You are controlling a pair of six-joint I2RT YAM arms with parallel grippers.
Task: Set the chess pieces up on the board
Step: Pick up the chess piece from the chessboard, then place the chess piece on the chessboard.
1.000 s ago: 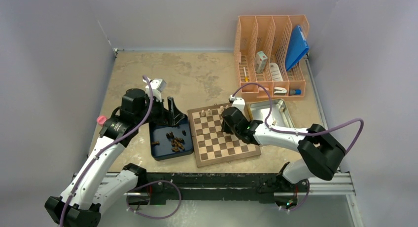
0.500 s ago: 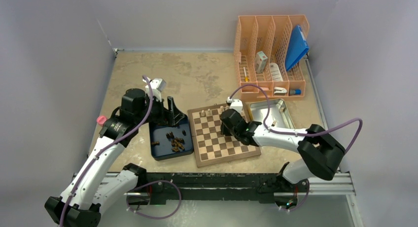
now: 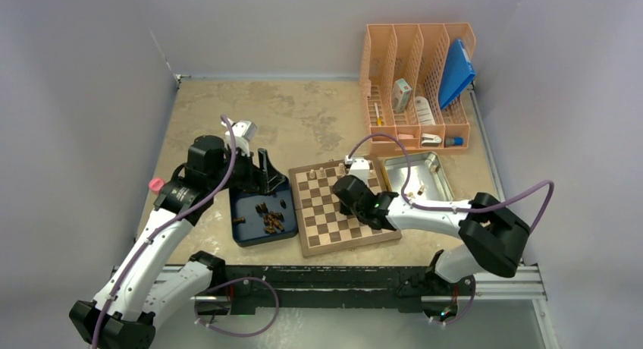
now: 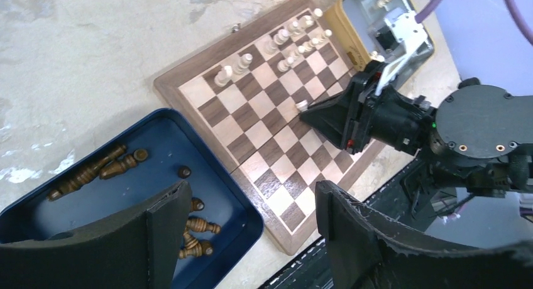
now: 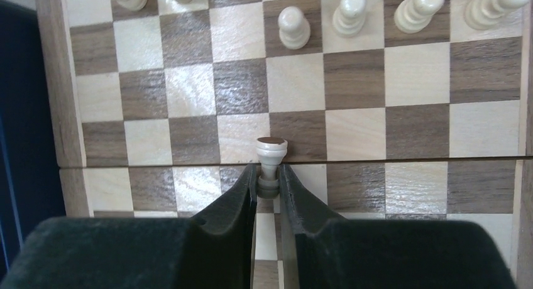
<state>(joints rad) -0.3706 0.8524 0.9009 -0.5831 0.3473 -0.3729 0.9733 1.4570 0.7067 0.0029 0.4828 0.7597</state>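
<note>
The board (image 3: 345, 246) lies at the table's middle, with several pale chess pieces (image 3: 322, 170) standing along its far rows (image 5: 352, 12). My right gripper (image 5: 268, 176) hovers over the board's middle and is shut on a pale pawn (image 5: 271, 152) by its stem, with the round base pointing away from the fingers. From above, the right gripper (image 3: 337, 188) is over the board's centre squares. My left gripper (image 4: 251, 195) is open and empty above the blue tray (image 3: 250, 239), near its far edge (image 3: 265, 174). Dark pieces (image 4: 94, 169) lie loose in that tray.
A metal tray (image 3: 432, 167) right of the board holds a few pale pieces (image 3: 413, 191). A peach file organizer (image 3: 417, 83) stands at the back right. A small pink object (image 3: 156, 184) sits at the left table edge. The board (image 4: 170, 81) touches the blue tray (image 4: 94, 207).
The right gripper has moved slightly nearer over the board, and its jaws have narrowed onto the pale pawn. The left arm has stayed where it was.
</note>
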